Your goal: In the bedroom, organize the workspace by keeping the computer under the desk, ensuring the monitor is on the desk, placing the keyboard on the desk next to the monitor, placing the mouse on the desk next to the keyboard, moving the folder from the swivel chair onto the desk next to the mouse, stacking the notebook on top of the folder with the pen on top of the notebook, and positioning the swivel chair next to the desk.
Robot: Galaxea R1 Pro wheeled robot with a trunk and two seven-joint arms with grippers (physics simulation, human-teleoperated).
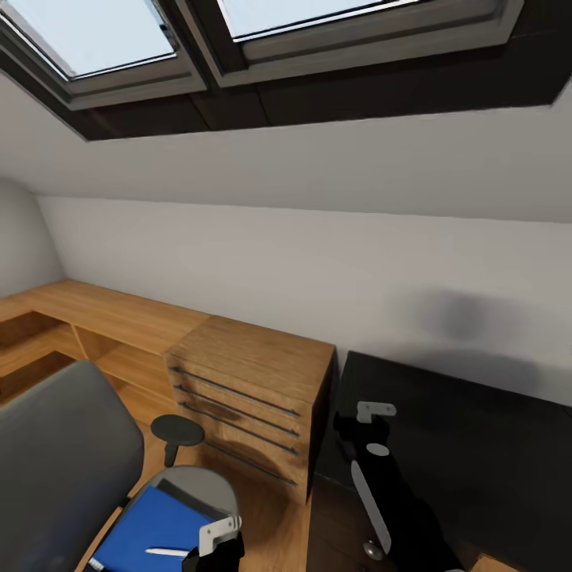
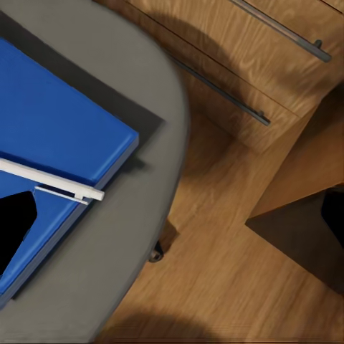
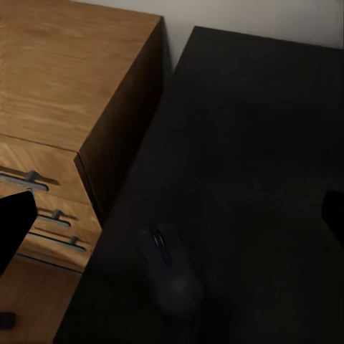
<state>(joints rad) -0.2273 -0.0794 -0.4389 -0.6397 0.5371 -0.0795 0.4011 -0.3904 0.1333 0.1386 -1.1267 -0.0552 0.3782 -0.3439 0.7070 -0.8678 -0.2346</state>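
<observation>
Left arm: reaches down over the swivel chair [image 1: 63, 461]; its gripper [image 1: 216, 544] sits at the seat's front edge, just beside the folder [image 1: 151, 528].
Left gripper state: two dark fingers show in the left wrist view, one over the folder [image 2: 57, 136] and one at the right edge, far apart, and nothing is seen held.
Right arm: stretched forward over the near end of the desk [image 1: 477, 445], its gripper [image 1: 373, 413] hovering above the black top.
Right gripper state: two dark fingertips stand at opposite edges of the right wrist view, far apart, with nothing between them.
Folder: flat on the chair seat, bright blue.
Pen [image 1: 167, 551]: lies on top of the folder; the left wrist view shows its clip end [image 2: 68, 190] reaching past the folder's edge.
Mouse [image 3: 170, 271]: dark, resting on the desk [image 3: 244, 143] near the edge that faces the wooden drawer cabinet [image 3: 64, 107]; the right wrist view makes it out.
Drawer cabinet [image 1: 250, 389]: stands between chair and desk, with a narrow gap to the desk's side.
Skylights [image 1: 95, 40]: in the head view, high above the desk.
</observation>
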